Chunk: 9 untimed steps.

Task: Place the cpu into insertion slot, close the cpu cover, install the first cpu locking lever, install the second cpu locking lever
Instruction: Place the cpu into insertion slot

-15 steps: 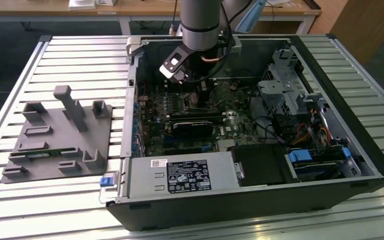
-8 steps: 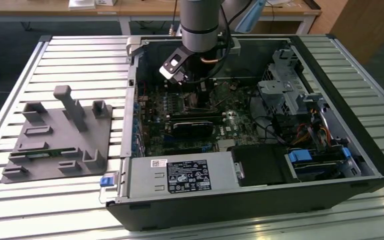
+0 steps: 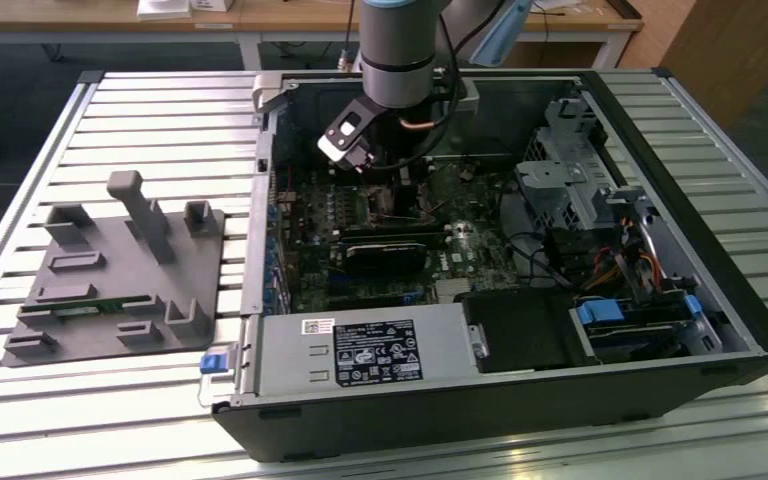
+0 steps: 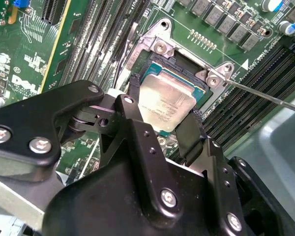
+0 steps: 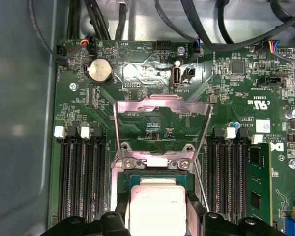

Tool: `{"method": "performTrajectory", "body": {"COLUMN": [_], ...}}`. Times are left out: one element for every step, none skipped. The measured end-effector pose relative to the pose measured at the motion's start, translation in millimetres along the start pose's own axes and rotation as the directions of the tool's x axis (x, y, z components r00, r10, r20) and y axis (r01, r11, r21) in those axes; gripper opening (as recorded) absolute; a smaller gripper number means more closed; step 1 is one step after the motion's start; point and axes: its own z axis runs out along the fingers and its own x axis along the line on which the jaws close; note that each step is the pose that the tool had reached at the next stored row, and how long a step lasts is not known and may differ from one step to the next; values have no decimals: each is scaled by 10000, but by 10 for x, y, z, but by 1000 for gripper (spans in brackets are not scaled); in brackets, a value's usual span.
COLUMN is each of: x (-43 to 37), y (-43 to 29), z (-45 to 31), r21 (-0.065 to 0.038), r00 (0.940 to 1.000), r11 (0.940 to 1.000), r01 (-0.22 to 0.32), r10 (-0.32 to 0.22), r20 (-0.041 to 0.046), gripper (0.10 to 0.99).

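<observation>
Gripping: the gripper (image 4: pixel 163 109) has its two black fingers (image 4: pixel 191 132) closed against opposite edges of the cpu (image 4: pixel 166 101), as both wrist views show.
Cpu place: directly over the insertion slot (image 4: pixel 184 66), within its silver rim. I cannot tell whether it is seated or held just above.
Cpu facing: metal top away from the board, flat or nearly so. It is almost square, so it has no marked long axis, and its edges run roughly parallel to the rim.
Lever (image 4: pixel 268 97): a thin wire rod, swung out beside the slot.
Cpu cover (image 5: pixel 161 129): raised and standing open beyond the slot in the first wrist view.
Risk: a small skew or tilt at release would likely bend the socket contacts, and the raised cover could fall onto the fingers.
Case (image 3: pixel 491 415): open, with the arm reaching down inside.
</observation>
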Motion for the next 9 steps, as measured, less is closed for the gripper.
{"method": "performTrajectory", "body": {"x": [0, 0, 1, 0, 0, 0, 1, 1, 1], "y": [0, 2, 4, 5, 5, 5, 5, 5, 4], "z": [3, 7, 11, 15, 18, 24, 29, 34, 40], "r21": [0, -1, 0, 0, 0, 0, 0, 0, 0], "r00": [10000, 10000, 10000, 10000, 10000, 10000, 10000, 10000, 10000], "r11": [10000, 10000, 10000, 10000, 10000, 10000, 10000, 10000, 10000], "r01": [-5, -11, -17, -20, -20, -21, -20, -19, -19], "r10": [5, 11, 17, 20, 20, 21, 20, 19, 19], "r20": [1, 1, 1, 2, 2, 1, 1, 1, 2], "gripper": [541, 541, 541, 541, 541, 541, 541, 541, 541]}}
